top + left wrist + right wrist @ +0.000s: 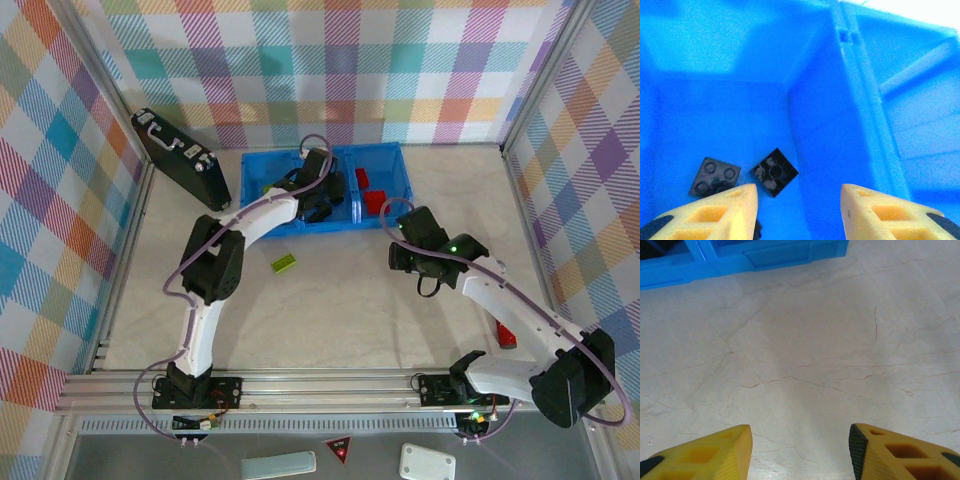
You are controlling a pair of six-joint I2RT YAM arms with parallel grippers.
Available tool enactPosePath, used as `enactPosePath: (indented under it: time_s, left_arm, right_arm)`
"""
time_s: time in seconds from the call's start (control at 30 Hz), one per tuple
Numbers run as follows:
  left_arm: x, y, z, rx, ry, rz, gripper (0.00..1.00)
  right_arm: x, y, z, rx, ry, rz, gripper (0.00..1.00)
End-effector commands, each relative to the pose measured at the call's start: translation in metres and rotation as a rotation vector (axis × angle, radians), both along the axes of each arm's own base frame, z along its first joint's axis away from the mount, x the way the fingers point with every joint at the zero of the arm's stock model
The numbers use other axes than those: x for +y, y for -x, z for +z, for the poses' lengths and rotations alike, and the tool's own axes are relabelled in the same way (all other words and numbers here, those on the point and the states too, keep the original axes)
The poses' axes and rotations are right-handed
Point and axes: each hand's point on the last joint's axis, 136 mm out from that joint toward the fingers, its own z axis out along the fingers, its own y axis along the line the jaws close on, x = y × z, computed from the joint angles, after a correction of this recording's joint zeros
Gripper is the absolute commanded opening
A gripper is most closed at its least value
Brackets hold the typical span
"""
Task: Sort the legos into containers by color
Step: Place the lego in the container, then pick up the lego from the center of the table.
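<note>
The blue tray [385, 152] stands at the far side of the worktop [330, 320], its three compartments side by side. The right compartment holds two red legos [374, 198]. The middle one holds three black legos [774, 171], one mostly hidden by the left finger, one studs up and one upside down, on the floor close to the dividing wall [855, 100]. The last two are near each other, but do not touch. What is in the left compartment is mostly hidden by the left arm in the top view.

One green lego [285, 263] lies on the worktop just in front of the tray, apart from it and between the two arms. A red piece [507, 335] shows on the right side of the worktop, partly hidden by the right arm [510, 300]. A black briefcase [180, 160] lies at the far left by the wall, near the tray's left end but not touching it.

Plaid walls and a metal frame close the worktop on three sides. Between the tray's front wall and the arm bases is a wide bare stretch.

The left fingers [710, 212] hang inside the middle compartment above the black legos, part open and released, nothing between them. The right fingers [900, 455] hover over bare worktop in front of the tray's front wall [765, 257], also part open and holding nothing.
</note>
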Motion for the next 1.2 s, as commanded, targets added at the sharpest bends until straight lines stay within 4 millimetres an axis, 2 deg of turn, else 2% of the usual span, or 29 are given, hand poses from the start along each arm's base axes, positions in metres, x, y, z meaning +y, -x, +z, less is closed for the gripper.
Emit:
enactPosePath:
  time_s: [0.0, 0.43, 0.67, 0.8, 1.17]
  left_arm:
    - [0.007, 0.021, 0.032, -0.041, 0.02, -0.014, 0.47]
    - [0.063, 0.089, 0.044, 0.0, -0.078, -0.008, 0.5]
    - [0.104, 0.127, 0.045, 0.039, -0.113, 0.024, 0.52]
    - [0.127, 0.146, 0.044, 0.052, -0.125, 0.046, 0.52]
    - [0.2, 0.213, 0.041, 0.096, -0.178, 0.149, 0.54]
  right_arm:
    - [0.008, -0.008, 0.013, -0.019, -0.018, 0.03, 0.57]
    - [0.035, -0.024, 0.014, 0.044, -0.052, 0.07, 0.59]
    - [0.055, -0.032, 0.006, 0.079, -0.07, 0.078, 0.58]
    - [0.078, -0.037, 0.001, 0.099, -0.066, 0.114, 0.58]
    - [0.158, -0.05, -0.012, 0.128, -0.033, 0.251, 0.58]
